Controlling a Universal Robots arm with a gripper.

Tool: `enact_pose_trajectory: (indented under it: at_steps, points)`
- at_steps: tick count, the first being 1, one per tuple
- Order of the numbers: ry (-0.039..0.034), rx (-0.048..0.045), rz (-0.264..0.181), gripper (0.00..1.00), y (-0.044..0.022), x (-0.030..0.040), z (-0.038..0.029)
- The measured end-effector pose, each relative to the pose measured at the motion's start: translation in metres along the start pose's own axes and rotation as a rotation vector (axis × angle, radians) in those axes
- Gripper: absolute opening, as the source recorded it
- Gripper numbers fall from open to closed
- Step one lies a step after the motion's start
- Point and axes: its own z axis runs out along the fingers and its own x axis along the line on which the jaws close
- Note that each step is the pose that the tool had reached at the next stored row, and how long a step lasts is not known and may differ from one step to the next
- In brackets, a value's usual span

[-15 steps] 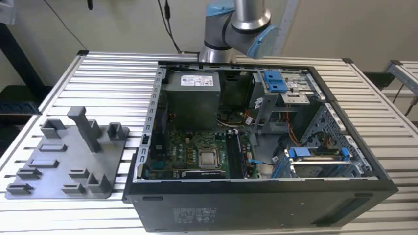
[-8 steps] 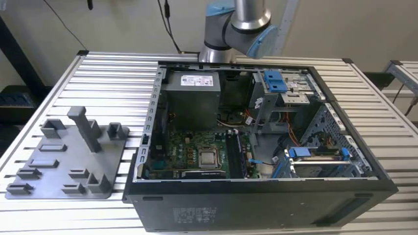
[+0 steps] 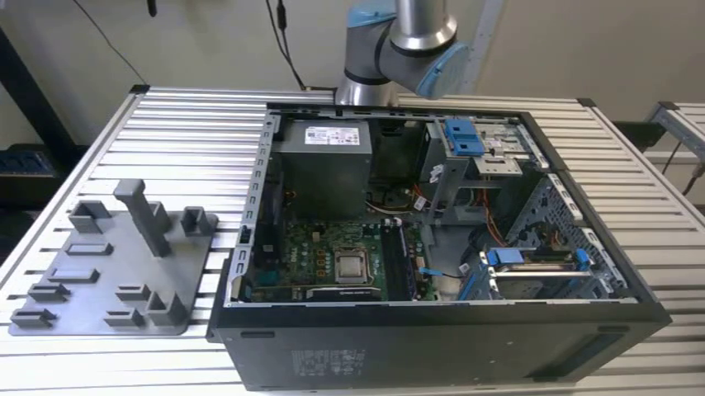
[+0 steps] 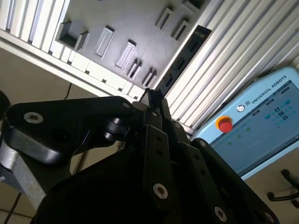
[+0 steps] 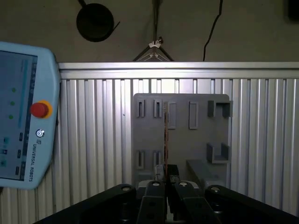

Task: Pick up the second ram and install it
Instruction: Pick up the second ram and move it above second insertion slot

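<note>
Gripper is clamped narrow on the second ram. The fingers pinch one end, and the rest of the board sticks out past the tips. In the first wrist view the ram is edge-on, a thin line. In the second wrist view the gripper shows the ram's dark flat face. My read is that gripping the flat faces at one end keeps the long edge free and the board straight for a slot.

The ram lines up over the grey fixture tray, crossing its slotted middle. It's lifted off the tray, not touching it.

The tray sits flat on the slatted worktop. The open PC case is just beside the tray, on the exterior view's right. The teach pendant is well apart from the tray.

Counts:
- ram in the gripper: 1
- tray: 1
- case: 1
- pendant: 1
- blue drive clips seen in the case: 2
</note>
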Motion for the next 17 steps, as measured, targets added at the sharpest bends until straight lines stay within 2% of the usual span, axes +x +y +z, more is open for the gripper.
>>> enact_pose_trajectory:
  at_steps: [5, 8, 17]
  points:
    - [0.0000, 0.0000, 0.000, 0.14, -0.0002, 0.0000, -0.0001]
    - [0.0000, 0.0000, 0.000, 0.14, -0.0028, 0.0000, -0.0001]
    - [0.0000, -0.0001, 0.000, 0.14, -0.0183, -0.0004, -0.0004]
